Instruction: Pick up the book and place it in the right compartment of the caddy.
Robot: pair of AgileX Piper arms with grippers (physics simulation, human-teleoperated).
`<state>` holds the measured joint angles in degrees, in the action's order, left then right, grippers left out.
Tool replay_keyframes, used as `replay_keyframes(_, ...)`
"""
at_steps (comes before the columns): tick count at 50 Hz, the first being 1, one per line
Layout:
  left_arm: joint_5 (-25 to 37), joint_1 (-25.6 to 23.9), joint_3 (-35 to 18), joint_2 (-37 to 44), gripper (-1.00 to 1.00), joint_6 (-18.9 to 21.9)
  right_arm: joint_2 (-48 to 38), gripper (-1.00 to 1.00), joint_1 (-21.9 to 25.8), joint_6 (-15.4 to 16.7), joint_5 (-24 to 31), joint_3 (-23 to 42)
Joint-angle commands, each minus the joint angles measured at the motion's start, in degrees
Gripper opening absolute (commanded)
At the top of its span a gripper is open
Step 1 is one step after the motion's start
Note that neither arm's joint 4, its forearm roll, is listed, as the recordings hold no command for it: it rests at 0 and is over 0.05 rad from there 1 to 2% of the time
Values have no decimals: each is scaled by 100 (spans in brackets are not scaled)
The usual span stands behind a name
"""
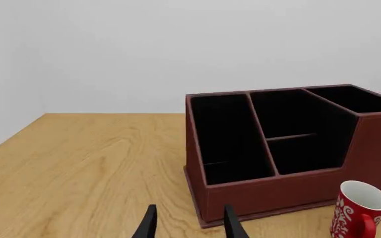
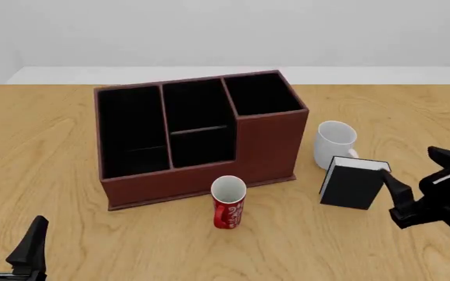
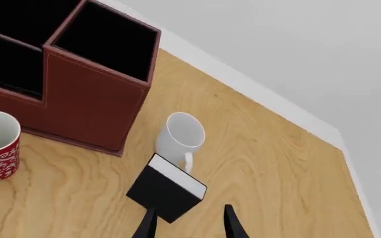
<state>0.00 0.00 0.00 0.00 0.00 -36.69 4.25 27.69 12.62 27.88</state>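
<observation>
The black book (image 2: 353, 184) with white page edges stands upright on the table, right of the caddy (image 2: 201, 170) and just in front of the white mug. It also shows in the right wrist view (image 3: 166, 191). The right compartment (image 2: 260, 93) is the small square tall-walled section at the caddy's right end, seen too in the right wrist view (image 3: 107, 39) and the left wrist view (image 1: 356, 98). My right gripper (image 2: 415, 182) is open, just right of the book, fingers (image 3: 229, 223) apart. My left gripper (image 2: 10, 237) is open and empty at the near left.
A red mug (image 2: 228, 202) stands in front of the caddy's middle. A white mug (image 2: 334, 143) stands right behind the book, next to the caddy's right wall. Bare wooden table (image 2: 37, 146) lies left of the caddy.
</observation>
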Motion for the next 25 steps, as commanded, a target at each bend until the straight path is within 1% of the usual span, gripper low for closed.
replay_keyframes(1,0,0,0,0,100,0,-701,100,126,652,802,812)
replay_keyframes(2,0,0,0,0,100,0,-729,100,128,626,886,930)
replay_keyframes(5,0,0,0,0,100,0,-925,100,175,871,1178,1184)
replay_keyframes(7,0,0,0,0,100,0,-993,100,150,888,1263,1332)
replay_keyframes(8,0,0,0,0,100,0,-1071,100,87,1068,1296,1404)
replay_keyframes(9,0,0,0,0,100,0,-1147,100,114,1016,1414,1571)
replay_keyframes(10,0,0,0,0,100,0,-1199,100,67,1175,1431,1601)
replay_keyframes(12,0,0,0,0,100,0,-1294,100,94,1167,1552,1763)
replay_keyframes(13,0,0,0,0,100,0,-1342,100,85,1302,1592,1773)
replay_keyframes(14,0,0,0,0,100,0,-1416,100,96,1322,1684,1899)
replay_keyframes(17,0,0,0,0,100,0,-1557,100,-42,1566,1724,1973)
replay_keyframes(18,0,0,0,0,100,0,-1606,100,-110,1732,1724,1954)
replay_keyframes(19,0,0,0,0,100,0,-1654,100,-109,1685,1801,2077)
replay_keyframes(20,0,0,0,0,100,0,-1729,100,-221,1868,1826,2129)
replay_keyframes(21,0,0,0,0,100,0,-1735,100,-214,1884,1851,2164)
replay_keyframes(22,0,0,0,0,100,0,-1781,100,-175,1805,1965,2328)
replay_keyframes(23,0,0,0,0,100,0,-1810,100,-185,1935,2029,2356)
replay_keyframes(24,0,0,0,0,100,0,-1889,100,-182,1894,2140,2536)
replay_keyframes(25,0,0,0,0,100,0,-1933,100,-199,1977,2196,2589)
